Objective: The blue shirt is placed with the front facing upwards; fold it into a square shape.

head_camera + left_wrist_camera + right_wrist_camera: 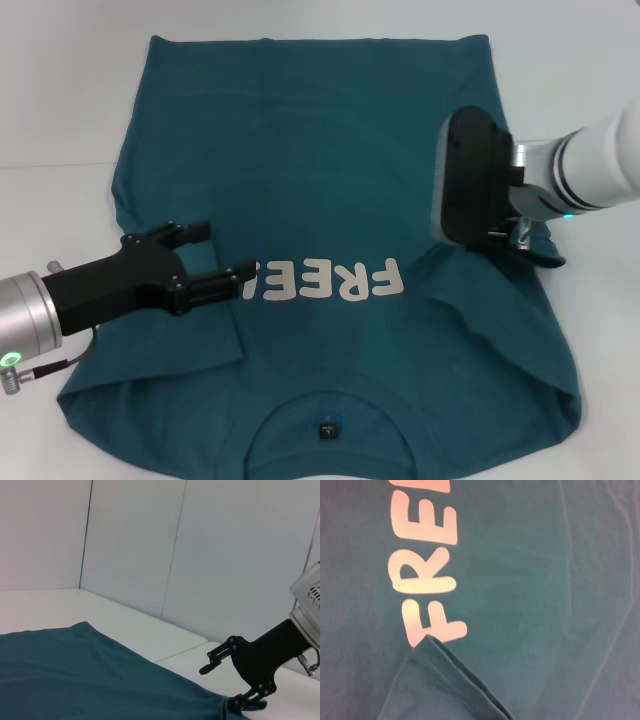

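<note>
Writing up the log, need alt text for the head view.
A blue shirt lies face up on a white table, white "FREE" lettering across the chest. The left gripper hovers open over one sleeve; the right gripper sits at the opposite edge.

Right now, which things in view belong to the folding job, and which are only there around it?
Belong to the job:
- blue shirt, spread front up, both sleeves folded inward
- left gripper, open, over the shirt beside the lettering
- right gripper, open, at the shirt's edge on the robot's right

Only around it:
- white table
- white wall panels behind the table
</note>
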